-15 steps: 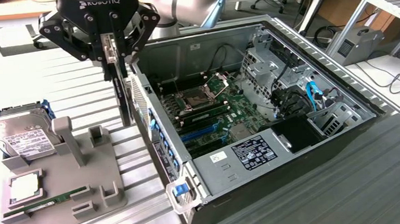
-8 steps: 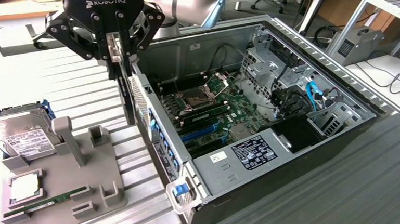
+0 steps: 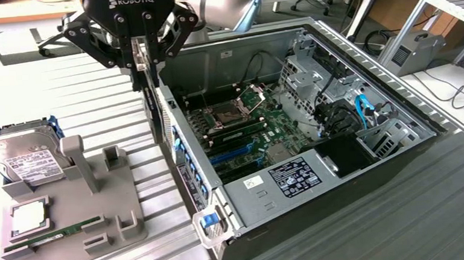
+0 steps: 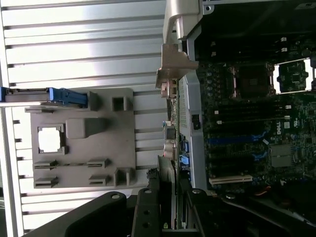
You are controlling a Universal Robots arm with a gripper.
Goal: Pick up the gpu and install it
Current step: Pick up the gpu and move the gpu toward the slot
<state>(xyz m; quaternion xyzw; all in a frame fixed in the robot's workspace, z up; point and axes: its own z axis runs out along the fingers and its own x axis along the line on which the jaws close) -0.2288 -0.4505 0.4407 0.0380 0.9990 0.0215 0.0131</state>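
Above the computer case's point(image 3: 343, 212) wall at the exterior view's left, the gripper point(image 3: 141, 64) clamps the gpu point(image 3: 151, 111) upright.

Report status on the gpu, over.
Gripper shut on gpu. Gpu edge-on, hanging over case wall, not seated. Wall right beneath it.

Surface: ribbed light-metal slats point(image 3: 68, 97), running under the jaws.
Computer case point(image 3: 257, 204): open, lying on its side; its side wall is directly below the jaws.
Grey holder point(image 3: 99, 201): flat on the slats, across the jaws from the case's inside, near the case but apart.
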